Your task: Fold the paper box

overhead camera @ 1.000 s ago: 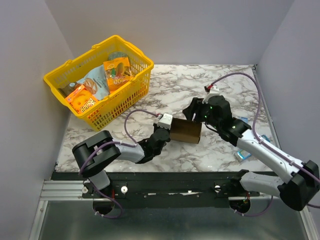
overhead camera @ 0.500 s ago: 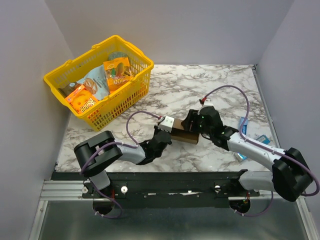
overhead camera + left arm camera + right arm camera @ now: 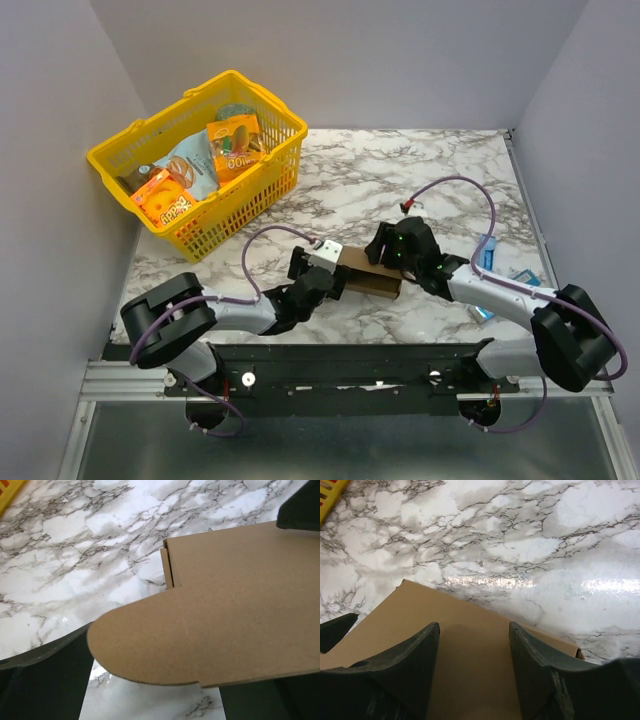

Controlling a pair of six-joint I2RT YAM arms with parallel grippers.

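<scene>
Work surface: a marble-patterned tabletop [image 3: 380, 170] enclosed by plain grey walls [image 3: 400, 60]. A metal rail [image 3: 130, 378] runs along the near edge behind both claws. A yellow basket [image 3: 240, 205] of snack packs [image 3: 235, 140] stands well beyond the left claw [image 3: 325, 275], to its far left. Small blue packets [image 3: 487, 250] lie behind the right claw [image 3: 385, 262], on its outer side.

The paper box [image 3: 370, 283] lies on the tabletop between the two claws. Its rounded flap extends over the left claw's spread fingers [image 3: 45, 680].

Left claw: jaws wide apart, gripping nothing. Right claw: jaws partly spread, tips over the box's top panel, nothing clamped between them.

Changes from one second earlier: the left claw was closed at the box's left end and has released. The box sits lower and nearer the rail. The right arm has come down and forward. The basket is unmoved.
</scene>
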